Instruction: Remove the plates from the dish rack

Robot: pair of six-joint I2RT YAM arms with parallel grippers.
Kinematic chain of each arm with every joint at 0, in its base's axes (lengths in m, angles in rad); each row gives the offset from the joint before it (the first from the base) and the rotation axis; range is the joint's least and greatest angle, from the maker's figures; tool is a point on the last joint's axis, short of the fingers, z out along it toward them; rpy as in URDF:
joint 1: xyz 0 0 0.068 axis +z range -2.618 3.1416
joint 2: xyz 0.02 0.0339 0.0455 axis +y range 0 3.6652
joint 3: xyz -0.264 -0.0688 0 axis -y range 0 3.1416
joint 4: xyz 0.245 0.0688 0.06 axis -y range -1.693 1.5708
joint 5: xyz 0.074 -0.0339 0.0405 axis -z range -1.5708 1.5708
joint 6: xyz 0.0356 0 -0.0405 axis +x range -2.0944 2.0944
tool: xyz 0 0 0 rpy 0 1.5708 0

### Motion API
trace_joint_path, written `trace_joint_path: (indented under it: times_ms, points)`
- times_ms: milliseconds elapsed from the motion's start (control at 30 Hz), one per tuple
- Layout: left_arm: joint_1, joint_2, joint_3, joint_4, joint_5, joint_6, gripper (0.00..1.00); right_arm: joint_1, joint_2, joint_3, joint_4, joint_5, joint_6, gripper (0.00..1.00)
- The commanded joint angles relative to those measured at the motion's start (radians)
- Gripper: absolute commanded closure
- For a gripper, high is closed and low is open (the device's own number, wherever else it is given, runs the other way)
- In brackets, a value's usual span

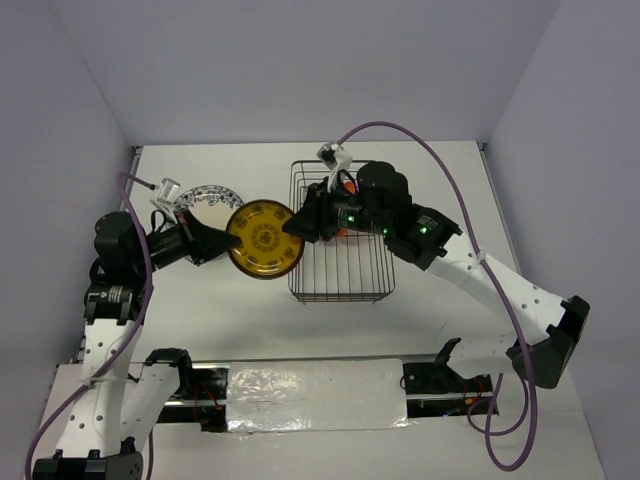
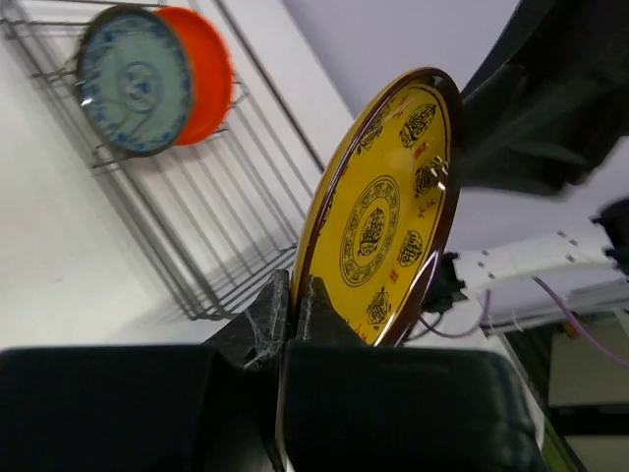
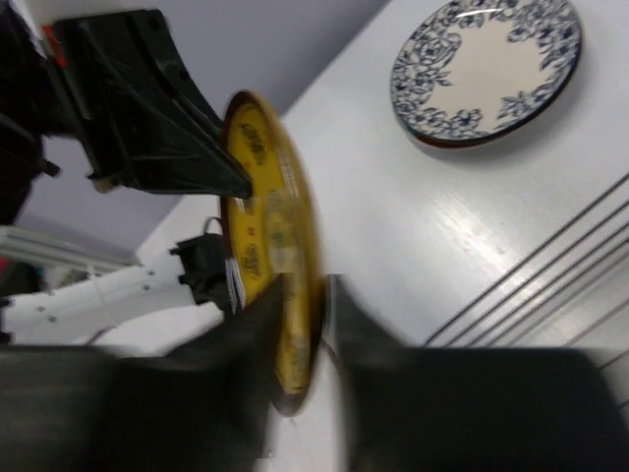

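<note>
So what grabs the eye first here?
A yellow plate hangs in mid-air just left of the dish rack, its rim pinched by the left gripper while the right gripper straddles the opposite edge. A blue-floral plate lies flat on the table beyond; an orange plate and a teal plate stand in the rack.

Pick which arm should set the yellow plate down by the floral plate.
Left. The left gripper clamps the rim of the yellow plate, and the floral plate lies on that arm's side. The right gripper straddles the opposite rim, by the dish rack.
</note>
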Motion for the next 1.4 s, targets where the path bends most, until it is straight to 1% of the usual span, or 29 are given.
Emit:
trace_joint_path:
  times_ms: [0,33,67,100,167,200,267,300,367,467,533,700,833,900,1000,1033,1067,1100,1133,1167,1200,1233,1267,1300,1367]
  points:
    - [-0.001,-0.019,0.028,-0.073,-0.152,0.034,1.0,0.019,-0.013,-0.041,0.145,0.0,0.056,0.52]
    - [-0.001,-0.022,0.028,-0.111,-0.221,0.026,1.0,0.018,-0.025,-0.049,0.101,0.047,0.051,0.46]
    - [-0.001,-0.025,0.027,-0.152,-0.387,0.021,1.0,0.018,-0.042,-0.069,0.073,0.113,0.053,0.41]
    - [-0.001,-0.022,0.021,-0.248,-0.475,-0.001,1.0,0.013,-0.091,-0.087,0.023,0.261,0.056,0.33]
    - [-0.001,-0.013,-0.007,-0.309,-0.659,-0.035,1.0,-0.005,-0.149,-0.152,-0.011,0.368,0.082,0.31]
    - [0.0,-0.01,-0.057,-0.312,-0.685,-0.067,1.0,-0.034,-0.21,-0.178,-0.029,0.394,0.091,0.3]
    - [0.002,-0.001,-0.119,-0.273,-0.697,-0.098,1.0,-0.062,-0.272,-0.247,-0.025,0.394,0.097,0.3]
    - [0.003,0.004,-0.177,-0.221,-0.697,-0.13,1.0,-0.082,-0.298,-0.265,-0.022,0.382,0.094,0.3]
    - [0.003,0.015,-0.231,-0.167,-0.699,-0.16,1.0,-0.087,-0.361,-0.292,-0.042,0.376,0.077,0.3]
    - [0.005,0.013,-0.312,-0.134,-0.769,-0.201,1.0,-0.087,-0.416,-0.319,-0.086,0.384,0.053,0.3]
    - [0.005,0.018,-0.343,-0.102,-0.782,-0.215,1.0,-0.087,-0.45,-0.348,-0.103,0.385,0.038,0.3]
    - [0.005,0.085,-0.446,-0.024,-0.757,-0.223,1.0,-0.085,-0.467,-0.396,-0.108,0.41,0.019,0.28]
    - [0.005,0.151,-0.504,0.047,-0.726,-0.227,1.0,-0.088,-0.453,-0.427,-0.088,0.39,0.021,0.28]
    - [0.005,0.156,-0.516,0.053,-0.725,-0.227,0.98,-0.088,-0.446,-0.436,-0.076,0.384,0.021,0.28]
    - [0.005,0.138,-0.533,0.047,-0.731,-0.226,0.87,-0.088,-0.43,-0.436,-0.071,0.39,0.016,0.28]
    - [0.006,0.115,-0.544,0.042,-0.731,-0.23,0.75,-0.088,-0.424,-0.434,-0.068,0.391,0.014,0.28]
    - [0.005,0.101,-0.547,0.022,-0.736,-0.233,0.68,-0.09,-0.404,-0.43,-0.068,0.397,0.007,0.28]
    - [0.005,0.067,-0.552,0.01,-0.74,-0.235,0.58,-0.088,-0.387,-0.415,-0.073,0.423,0.004,0.28]
    - [0.005,0.049,-0.556,-0.004,-0.749,-0.235,0.41,-0.088,-0.368,-0.399,-0.083,0.443,-0.005,0.27]
    - [0.005,0.032,-0.553,-0.022,-0.762,-0.238,0.34,-0.087,-0.343,-0.382,-0.112,0.465,-0.016,0.27]
    - [0.003,-0.003,-0.552,-0.068,-0.775,-0.238,0.27,-0.087,-0.282,-0.343,-0.129,0.515,-0.025,0.27]
    - [0.002,-0.022,-0.544,-0.088,-0.791,-0.241,0.01,-0.09,-0.246,-0.318,-0.173,0.55,-0.036,0.27]
    - [-0.003,-0.036,-0.546,-0.091,-0.785,-0.247,0.0,-0.091,-0.208,-0.292,-0.201,0.58,-0.039,0.28]
    - [-0.007,-0.053,-0.544,-0.096,-0.779,-0.253,0.0,-0.09,-0.132,-0.24,-0.218,0.609,-0.045,0.28]
    - [-0.007,-0.062,-0.523,-0.123,-0.774,-0.253,0.0,-0.094,-0.055,-0.186,-0.275,0.707,-0.045,0.3]
